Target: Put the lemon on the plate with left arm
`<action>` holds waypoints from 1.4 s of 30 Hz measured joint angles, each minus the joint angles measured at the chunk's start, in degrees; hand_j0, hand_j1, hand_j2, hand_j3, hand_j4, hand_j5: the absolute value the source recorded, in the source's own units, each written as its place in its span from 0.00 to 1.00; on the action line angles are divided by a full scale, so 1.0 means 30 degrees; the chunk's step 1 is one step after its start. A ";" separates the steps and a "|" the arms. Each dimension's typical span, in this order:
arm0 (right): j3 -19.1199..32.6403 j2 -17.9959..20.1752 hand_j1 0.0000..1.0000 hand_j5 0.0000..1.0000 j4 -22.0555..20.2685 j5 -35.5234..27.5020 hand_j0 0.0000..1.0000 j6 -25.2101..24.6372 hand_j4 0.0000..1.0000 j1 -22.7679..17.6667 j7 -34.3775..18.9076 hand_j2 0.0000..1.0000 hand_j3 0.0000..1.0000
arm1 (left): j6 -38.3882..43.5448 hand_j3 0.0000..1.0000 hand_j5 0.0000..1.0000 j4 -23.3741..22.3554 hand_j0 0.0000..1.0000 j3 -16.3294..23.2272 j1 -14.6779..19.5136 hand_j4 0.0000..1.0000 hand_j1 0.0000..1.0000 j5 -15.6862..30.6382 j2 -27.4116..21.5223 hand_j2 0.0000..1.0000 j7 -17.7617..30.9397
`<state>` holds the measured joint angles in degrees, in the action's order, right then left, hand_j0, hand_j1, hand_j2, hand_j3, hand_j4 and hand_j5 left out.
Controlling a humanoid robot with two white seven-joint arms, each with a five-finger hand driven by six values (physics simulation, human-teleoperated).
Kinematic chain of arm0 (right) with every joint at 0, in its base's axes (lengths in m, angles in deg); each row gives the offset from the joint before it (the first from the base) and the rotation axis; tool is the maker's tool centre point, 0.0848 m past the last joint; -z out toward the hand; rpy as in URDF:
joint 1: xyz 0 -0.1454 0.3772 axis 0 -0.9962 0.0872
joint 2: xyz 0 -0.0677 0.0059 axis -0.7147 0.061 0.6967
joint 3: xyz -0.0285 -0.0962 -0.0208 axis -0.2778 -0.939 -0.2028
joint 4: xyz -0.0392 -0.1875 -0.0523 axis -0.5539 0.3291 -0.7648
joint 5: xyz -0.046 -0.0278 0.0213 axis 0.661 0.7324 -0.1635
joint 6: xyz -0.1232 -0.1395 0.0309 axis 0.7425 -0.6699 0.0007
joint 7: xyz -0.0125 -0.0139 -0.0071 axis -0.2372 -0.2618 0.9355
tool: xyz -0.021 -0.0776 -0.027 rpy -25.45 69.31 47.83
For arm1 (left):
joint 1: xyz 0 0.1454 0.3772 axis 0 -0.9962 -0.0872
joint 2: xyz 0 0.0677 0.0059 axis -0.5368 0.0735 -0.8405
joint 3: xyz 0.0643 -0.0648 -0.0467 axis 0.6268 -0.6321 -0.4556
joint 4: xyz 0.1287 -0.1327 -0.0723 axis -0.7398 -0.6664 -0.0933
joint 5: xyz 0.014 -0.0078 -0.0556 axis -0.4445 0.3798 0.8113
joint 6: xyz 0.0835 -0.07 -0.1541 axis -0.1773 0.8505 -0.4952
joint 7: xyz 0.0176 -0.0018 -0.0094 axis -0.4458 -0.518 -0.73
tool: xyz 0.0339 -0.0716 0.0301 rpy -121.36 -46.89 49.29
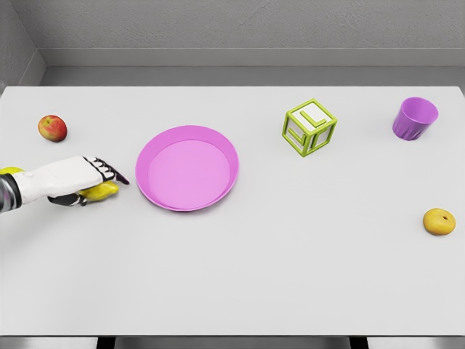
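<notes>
The left hand (76,180) has a smooth white shell over its back and wrist, dark segmented fingers (109,171), and a grey cuff behind it.

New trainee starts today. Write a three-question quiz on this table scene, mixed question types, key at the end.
1. True or false: the lemon already lies on the plate.
2. Which thing stands nearest the cup?
A. apple
B. letter block
C. plate
3. Fill in: the left hand is curled over the ____.

Key
1. False. The lemon is on the table, left of the plate, under the left hand.
2. B.
3. lemon.
</notes>
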<state>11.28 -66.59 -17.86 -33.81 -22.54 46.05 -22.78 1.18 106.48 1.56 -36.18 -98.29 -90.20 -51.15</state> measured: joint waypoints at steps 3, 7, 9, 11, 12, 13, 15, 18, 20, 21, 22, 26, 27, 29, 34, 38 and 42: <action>-0.0003 0.0000 1.00 1.00 0.0000 0.0000 1.00 0.0000 1.00 0.0000 0.0000 1.00 1.00 | 0.0010 0.82 0.82 -0.0008 0.82 0.0085 0.0000 0.82 0.82 -0.0125 -0.0018 0.82 -0.0046; -0.0001 0.0000 1.00 1.00 0.0001 0.0000 1.00 0.0000 1.00 0.0029 0.0000 1.00 1.00 | 0.0025 0.71 0.71 -0.0015 0.71 0.0173 0.0000 0.71 0.71 -0.0248 -0.0055 0.71 -0.0090; 0.0002 0.0000 1.00 1.00 0.0003 0.0000 1.00 0.0000 1.00 0.0000 0.0000 1.00 1.00 | 0.0019 0.66 0.66 -0.0009 0.66 0.0200 0.0029 0.66 0.66 -0.0223 -0.0075 0.66 -0.0061; 0.0002 0.0000 1.00 1.00 0.0001 0.0000 1.00 -0.0002 1.00 0.0000 0.0000 1.00 1.00 | 0.0016 0.64 0.64 0.0002 0.64 0.0213 0.0029 0.64 0.64 -0.0222 -0.0098 0.64 -0.0050; 0.0003 0.0000 1.00 1.00 0.0001 0.0000 1.00 -0.0001 1.00 0.0000 0.0000 1.00 1.00 | 0.0009 0.64 0.64 0.0006 0.64 0.0221 0.0058 0.64 0.64 -0.0202 -0.0111 0.64 -0.0031; 0.0004 0.0000 1.00 1.00 0.0001 0.0000 1.00 -0.0001 1.00 0.0000 0.0000 1.00 1.00 | 0.0007 0.64 0.64 0.0011 0.64 0.0226 0.0059 0.64 0.64 -0.0152 -0.0123 0.64 -0.0008; 0.0004 0.0000 1.00 1.00 0.0000 0.0000 1.00 0.0000 1.00 0.0000 0.0000 1.00 1.00 | -0.0008 0.64 0.64 0.0019 0.64 0.0229 0.0146 0.64 0.64 -0.0075 -0.0136 0.64 0.0060; 0.0001 0.0000 1.00 1.00 0.0000 0.0000 1.00 0.0000 1.00 0.0000 0.0000 1.00 1.00 | -0.0019 0.65 0.65 0.0084 0.65 0.0107 0.0352 0.65 0.65 0.0037 -0.0163 0.65 0.0109; 0.0000 0.0000 1.00 1.00 0.0000 0.0000 1.00 0.0000 1.00 0.0000 0.0000 1.00 1.00 | -0.0022 0.65 0.65 0.0157 0.65 0.0042 0.0585 0.65 0.65 0.0120 -0.0170 0.65 0.0125; -0.0002 0.0000 1.00 1.00 0.0004 0.0000 1.00 0.0000 1.00 0.0000 0.0000 1.00 1.00 | -0.0018 0.65 0.65 0.0183 0.65 0.0000 0.0703 0.65 0.65 0.0172 -0.0172 0.65 0.0124; -0.0002 0.0000 1.00 1.00 0.0003 0.0000 1.00 0.0000 1.00 0.0000 0.0000 1.00 1.00 | -0.0021 0.65 0.65 0.0201 0.65 -0.0041 0.0703 0.65 0.65 0.0230 -0.0174 0.65 0.0127; -0.0009 0.0000 1.00 1.00 0.0002 0.0000 1.00 0.0000 1.00 0.0000 0.0000 1.00 1.00 | -0.0025 0.65 0.65 0.0605 0.65 -0.0248 0.1289 0.65 0.65 0.0699 -0.0166 0.65 0.0125; -0.0006 0.0000 1.00 1.00 0.0004 0.0000 1.00 0.0000 1.00 0.0000 0.0000 1.00 1.00 | -0.0025 0.64 0.64 0.0810 0.64 -0.0331 0.1289 0.64 0.64 0.0832 -0.0172 0.64 0.0123; -0.0005 0.0000 1.00 1.00 0.0002 0.0000 1.00 -0.0002 1.00 0.0000 0.0000 1.00 1.00 | -0.0029 0.63 0.63 0.1346 0.63 -0.0435 0.1289 0.63 0.63 0.1104 -0.0177 0.63 0.0136; 0.0000 0.0000 1.00 1.00 0.0005 0.0000 1.00 0.0000 1.00 0.0000 0.0000 1.00 1.00 | -0.0032 0.64 0.64 0.3122 0.64 -0.0452 0.1230 0.64 0.64 0.1685 -0.0063 0.64 0.0130; -0.0004 0.0000 1.00 1.00 0.0004 0.0000 1.00 -0.0001 1.00 0.0000 0.0000 1.00 1.00 | -0.0035 0.64 0.64 0.3751 0.64 -0.0335 0.1698 0.64 0.64 0.1829 0.0673 0.64 0.0147; -0.0001 0.0000 1.00 1.00 0.0004 0.0000 1.00 -0.0004 1.00 0.0000 0.0000 1.00 1.00 | -0.0036 0.64 0.64 0.3855 0.64 -0.0270 0.1816 0.64 0.64 0.1711 0.1844 0.64 0.0318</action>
<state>11.27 -66.59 -17.85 -33.81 -22.56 46.05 -22.78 1.07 118.05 0.75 -30.73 -93.15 -84.67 -50.19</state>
